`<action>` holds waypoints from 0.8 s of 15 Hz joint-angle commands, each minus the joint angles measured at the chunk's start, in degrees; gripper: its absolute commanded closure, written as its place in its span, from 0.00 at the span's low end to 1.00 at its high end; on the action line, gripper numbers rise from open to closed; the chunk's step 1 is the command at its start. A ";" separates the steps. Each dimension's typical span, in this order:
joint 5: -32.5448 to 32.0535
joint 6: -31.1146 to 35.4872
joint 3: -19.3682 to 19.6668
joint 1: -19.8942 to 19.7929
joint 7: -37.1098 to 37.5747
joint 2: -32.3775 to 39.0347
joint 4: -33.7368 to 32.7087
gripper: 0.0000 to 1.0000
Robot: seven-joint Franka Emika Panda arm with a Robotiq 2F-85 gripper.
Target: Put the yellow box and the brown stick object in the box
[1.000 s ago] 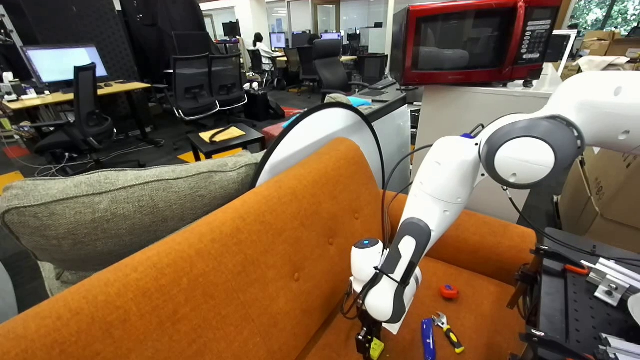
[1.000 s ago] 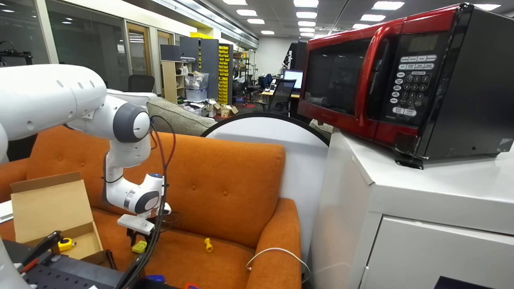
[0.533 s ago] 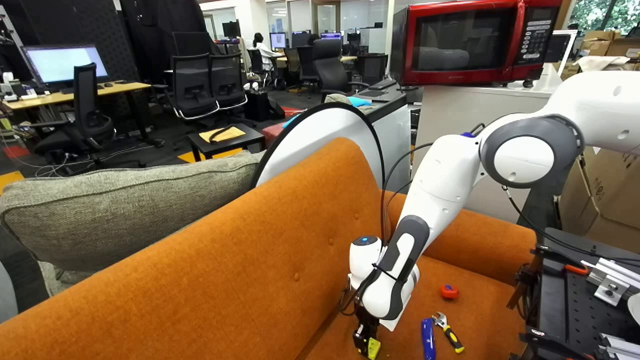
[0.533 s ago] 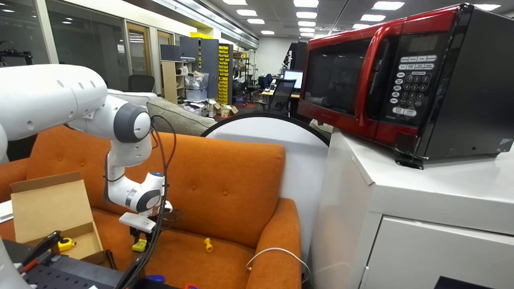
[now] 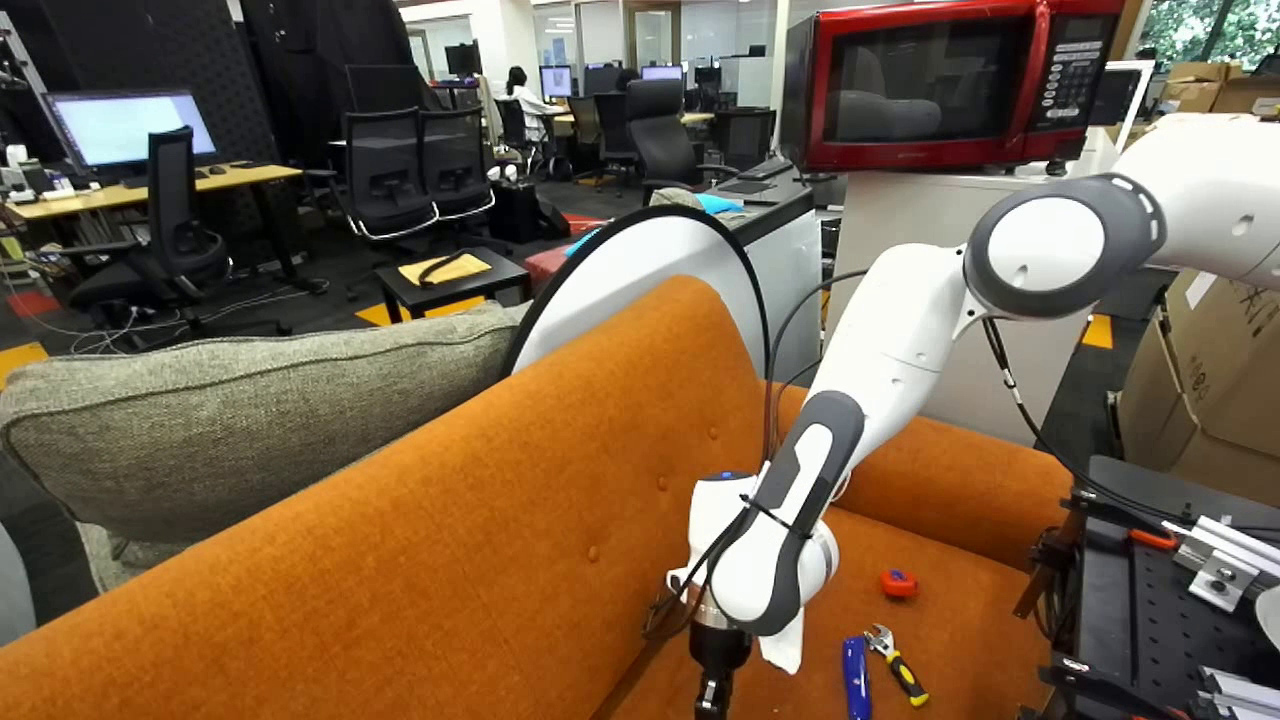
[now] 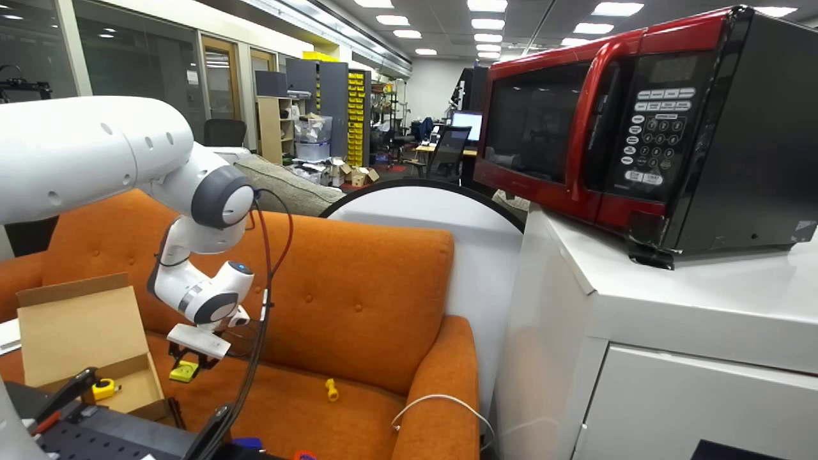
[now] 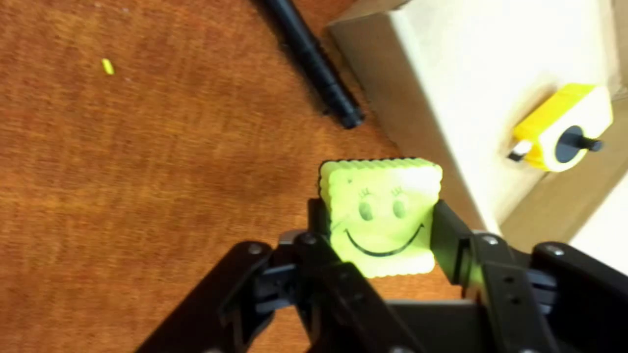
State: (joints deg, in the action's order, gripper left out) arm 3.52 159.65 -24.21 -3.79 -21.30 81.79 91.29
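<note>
While jaws pinch the yellow box (image 7: 382, 225), a yellow gadget (image 7: 562, 127) occupies the carton (image 7: 397, 88).

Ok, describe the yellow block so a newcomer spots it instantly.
Over the orange sofa hangs the gripper. Held between its fingers is the yellow block; its smiley face sets it apart from the black-centred yellow gadget in the cardboard box.
</note>
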 commanded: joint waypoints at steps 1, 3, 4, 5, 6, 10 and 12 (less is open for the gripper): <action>-3.06 -1.99 -6.54 -7.54 -8.93 -2.80 7.80 0.72; -4.23 -4.97 -9.22 -9.92 -12.80 -2.50 9.52 0.72; -4.57 -7.32 -10.28 -10.87 -14.68 -1.91 9.79 0.72; -4.31 -10.05 -11.17 -11.50 -16.60 -0.79 9.34 0.72; -3.82 -13.38 -11.55 -11.71 -18.44 -0.12 8.71 0.72; -1.10 -27.89 -11.83 -10.19 -24.76 2.87 3.13 0.22; 0.81 -32.80 -12.19 -9.72 -27.37 3.42 0.71 0.15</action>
State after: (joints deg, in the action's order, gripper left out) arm 1.67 134.05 -35.32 -13.37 -44.42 83.55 96.24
